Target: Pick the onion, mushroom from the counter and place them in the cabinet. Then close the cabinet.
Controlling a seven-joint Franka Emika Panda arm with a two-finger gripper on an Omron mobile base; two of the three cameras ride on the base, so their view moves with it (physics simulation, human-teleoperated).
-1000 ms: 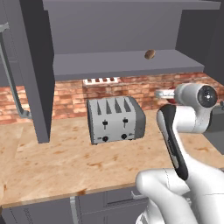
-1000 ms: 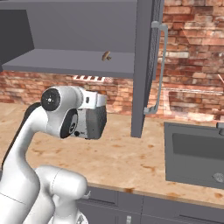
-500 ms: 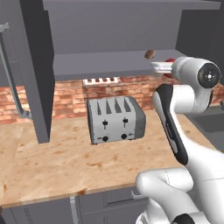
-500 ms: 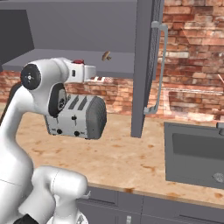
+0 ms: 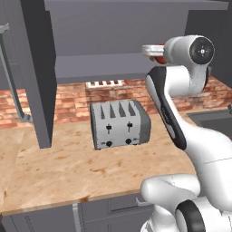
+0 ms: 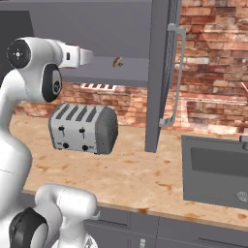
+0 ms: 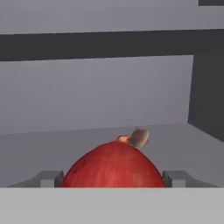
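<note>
In the left base view the white arm rises from the lower right and bends up to the upper right of the frame, its hand level with the cabinet shelf; a sliver of the red onion shows just under the hand, at the shelf's front edge; a silver toaster stands at the centre on the tan bench, with a brick wall behind it; an open dark cabinet door hangs in the upper left, edge-on.

In the right base view the arm fills the left side and its hand points rightward into the cabinet at the upper left; the mushroom lies on the grey shelf just right of the hand's end, near the top centre; the toaster sits at centre left below the shelf; the other open cabinet door, with its long silver handle, hangs right of centre; a dark sink is set in the bench at the right.

In the hand view the onion fills the lower centre, sitting between the two fingertips of the tool, which stand wide at either side of it and grip it; the mushroom peeks just above the onion's top, farther back on the shelf; the cabinet's grey back wall spans the upper frame.
</note>
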